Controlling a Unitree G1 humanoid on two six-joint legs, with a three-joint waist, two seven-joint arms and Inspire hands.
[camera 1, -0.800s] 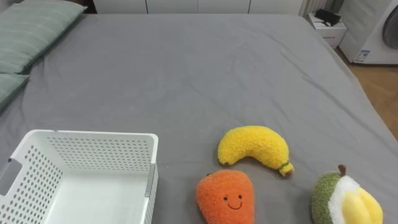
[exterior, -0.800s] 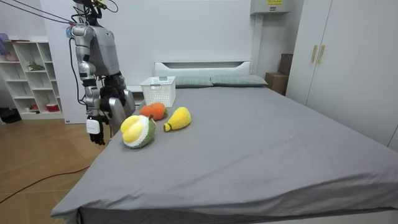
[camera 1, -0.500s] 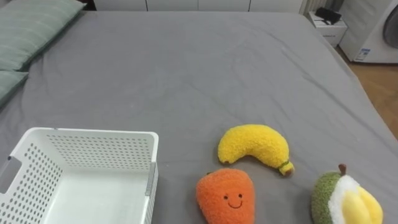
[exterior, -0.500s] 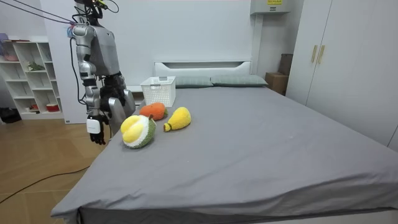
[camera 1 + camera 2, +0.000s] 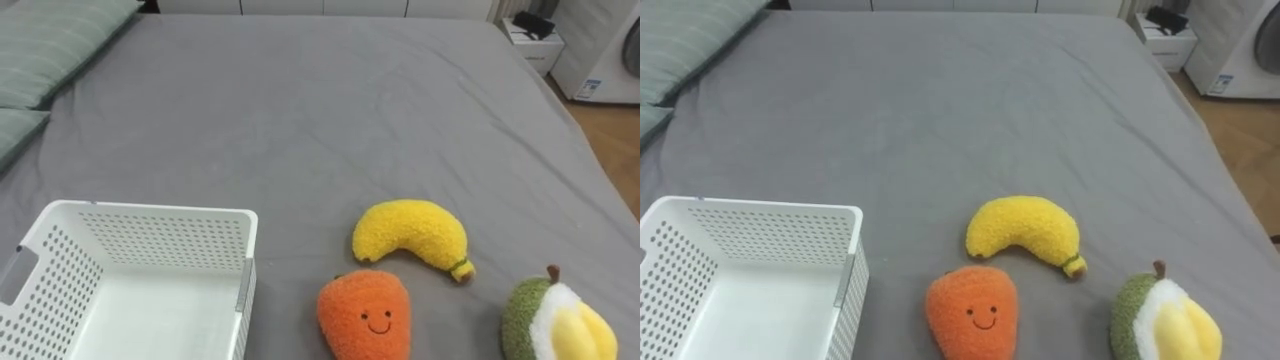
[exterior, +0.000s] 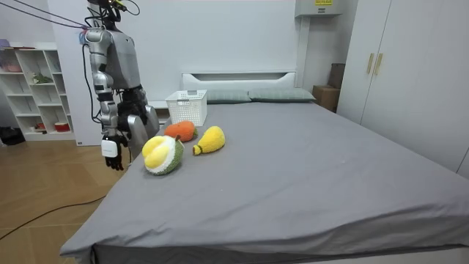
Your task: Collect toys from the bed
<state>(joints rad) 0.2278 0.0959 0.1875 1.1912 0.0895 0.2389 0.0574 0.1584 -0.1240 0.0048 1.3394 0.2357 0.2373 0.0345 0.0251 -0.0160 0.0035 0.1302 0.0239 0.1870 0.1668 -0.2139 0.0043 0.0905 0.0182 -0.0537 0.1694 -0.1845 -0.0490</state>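
Three plush toys lie on the grey bed (image 5: 300, 110) in front of me. A yellow banana (image 5: 410, 235) sits in the middle. An orange toy with a smiling face (image 5: 365, 315) lies just nearer than it. A green and yellow fruit (image 5: 555, 325) is at the lower right. To their left stands a white perforated basket (image 5: 150, 213) with nothing in it. In the room view I stand beside the bed, next to the toys. My right hand (image 6: 111, 152) hangs by my side with relaxed fingers, holding nothing.
Grey-green pillows (image 5: 50, 45) lie at the bed's head, on my left. The bed's right edge (image 5: 590, 150) drops to a wooden floor. A white bedside unit (image 5: 532, 40) stands beyond the far corner. Shelves (image 6: 37, 88) stand behind me.
The eye view has tilted slightly; toys, basket and hand stay where they were.
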